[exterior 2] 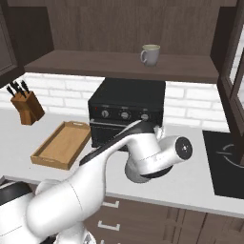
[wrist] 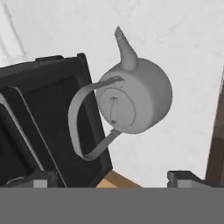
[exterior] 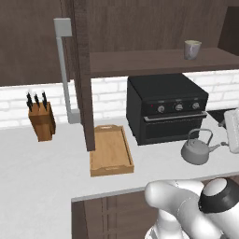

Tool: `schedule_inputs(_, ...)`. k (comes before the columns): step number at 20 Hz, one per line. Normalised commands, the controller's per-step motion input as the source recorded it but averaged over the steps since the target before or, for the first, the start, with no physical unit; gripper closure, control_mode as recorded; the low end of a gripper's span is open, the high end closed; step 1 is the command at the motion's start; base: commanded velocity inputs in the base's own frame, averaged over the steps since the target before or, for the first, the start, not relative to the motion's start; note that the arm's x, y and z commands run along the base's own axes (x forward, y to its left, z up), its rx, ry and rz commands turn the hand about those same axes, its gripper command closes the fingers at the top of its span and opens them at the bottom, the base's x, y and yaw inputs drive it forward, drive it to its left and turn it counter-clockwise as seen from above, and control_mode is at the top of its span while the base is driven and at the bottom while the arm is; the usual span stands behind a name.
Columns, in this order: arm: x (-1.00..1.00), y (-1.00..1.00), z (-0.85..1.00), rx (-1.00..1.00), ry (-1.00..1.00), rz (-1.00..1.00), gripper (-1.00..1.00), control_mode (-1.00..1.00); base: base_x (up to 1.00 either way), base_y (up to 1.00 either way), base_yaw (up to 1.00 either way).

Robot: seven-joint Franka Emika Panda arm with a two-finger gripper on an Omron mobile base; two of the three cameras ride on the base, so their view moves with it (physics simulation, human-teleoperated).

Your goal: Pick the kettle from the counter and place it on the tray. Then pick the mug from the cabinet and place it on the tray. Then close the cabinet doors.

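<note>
Grey metal characterises the squat, rounded kettle [wrist: 133, 100], which is seen from above in the hand view, directly ahead of the two-finger gripper [wrist: 114, 178]. The gripper's dark fingertips [wrist: 183, 177] are spread wide at the bottom of that view and nothing is held between them; the jaws are judged to be set apart so that the thin arched loop handle [wrist: 78, 127] can be straddled. The kettle is stood on the light grey-white counter [exterior: 42, 177], close beside the black boxy countertop oven [exterior: 165, 107], with its spout turned away from the oven. The handle stands upright over the lid; a descent close to the oven front is probably required, and a brush against it is a risk.

The shallow rectangular wooden tray [exterior: 111, 150] is placed on the counter beyond the oven from the gripper, bare, as the destination for both items. The small pale grey-green cylindrical mug [exterior: 192, 49] is left on the shelf of the dark brown wooden wall cabinet [exterior: 154, 58], above the oven. One glass-paned cabinet door [exterior: 84, 74] is swung open, its edge standing over the tray.
</note>
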Motion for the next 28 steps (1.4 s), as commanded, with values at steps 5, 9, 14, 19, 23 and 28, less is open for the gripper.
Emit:
schedule_inputs(5,0.20,-0.15,-0.15,0.23,0.23,-0.09,-1.00,-1.00,0.00,0.00,0.00)
schedule_inputs(9,0.27,-0.14,-0.20,0.19,0.17,-0.07,-1.00,-1.00,0.00,0.00,0.00)
schedule_inputs(14,0.25,0.00,-0.23,0.19,0.06,-0.05,-1.00,-1.00,0.00,0.00,0.00)
schedule_inputs(19,0.23,-0.04,-0.20,0.18,0.00,-0.04,-1.00,-1.00,0.00,0.00,0.00)
schedule_inputs(23,0.20,-0.03,-0.08,0.12,0.00,-0.02,-1.00,-1.00,0.00,0.00,0.00)
schedule_inputs(28,0.16,-0.06,-0.05,0.03,0.00,-0.01,-1.00,-1.00,0.00,0.00,0.00)
